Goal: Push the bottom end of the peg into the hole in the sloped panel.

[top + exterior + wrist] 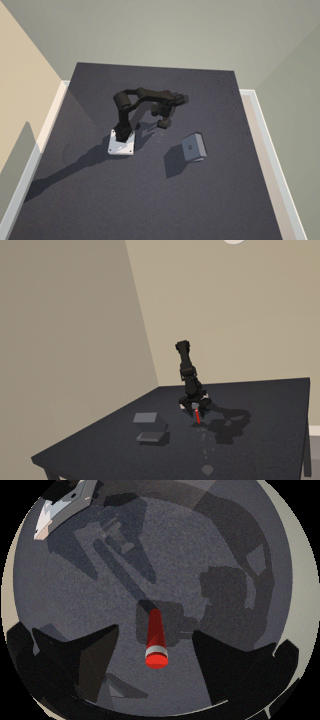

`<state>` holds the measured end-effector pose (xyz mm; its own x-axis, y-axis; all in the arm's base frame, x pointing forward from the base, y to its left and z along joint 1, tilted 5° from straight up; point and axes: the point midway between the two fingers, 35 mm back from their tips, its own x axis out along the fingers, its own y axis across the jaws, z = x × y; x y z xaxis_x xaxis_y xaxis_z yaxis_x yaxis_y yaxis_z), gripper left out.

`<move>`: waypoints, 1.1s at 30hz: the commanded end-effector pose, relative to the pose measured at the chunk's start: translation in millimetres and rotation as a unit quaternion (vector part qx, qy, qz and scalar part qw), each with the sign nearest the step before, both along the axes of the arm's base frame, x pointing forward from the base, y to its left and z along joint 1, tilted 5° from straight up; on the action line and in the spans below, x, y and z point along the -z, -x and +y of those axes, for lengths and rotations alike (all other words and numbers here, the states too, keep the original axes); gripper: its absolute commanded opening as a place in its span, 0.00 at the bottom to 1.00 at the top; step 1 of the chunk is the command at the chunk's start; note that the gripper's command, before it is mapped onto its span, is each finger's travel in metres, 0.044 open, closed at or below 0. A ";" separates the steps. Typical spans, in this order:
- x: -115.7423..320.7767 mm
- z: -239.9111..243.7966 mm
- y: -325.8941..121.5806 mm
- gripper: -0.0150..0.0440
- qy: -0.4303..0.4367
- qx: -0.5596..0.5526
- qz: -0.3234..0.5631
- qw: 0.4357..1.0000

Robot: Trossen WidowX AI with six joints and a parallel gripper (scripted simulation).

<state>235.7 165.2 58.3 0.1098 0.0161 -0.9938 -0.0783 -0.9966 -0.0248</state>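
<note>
A round red peg [198,420] [155,622] with a white band near its top stands upright on the dark table [129,193] [103,446]. Only a speck of red shows under the arm in the top view. My gripper [197,416] [156,632] is open and points down, with one finger on each side of the peg; in the wrist view there are gaps on both sides. The grey sloped panel [193,154] [145,417] has one round hole [190,147] in its face. The hole is hidden in the exterior view.
The white base plate [120,149] [60,520] of the arm is left of the panel in the top view. The panel stands to the right of and below the gripper there, with its shadow on its left. The arm arches above the peg.
</note>
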 end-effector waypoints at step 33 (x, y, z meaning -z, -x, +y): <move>-55.8 0.8 3.1 0.25 0.001 -0.001 0.003 1.000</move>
<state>233.2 165.3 99.3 0.0986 0.0078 -0.9951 -0.0732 -0.9972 -0.0150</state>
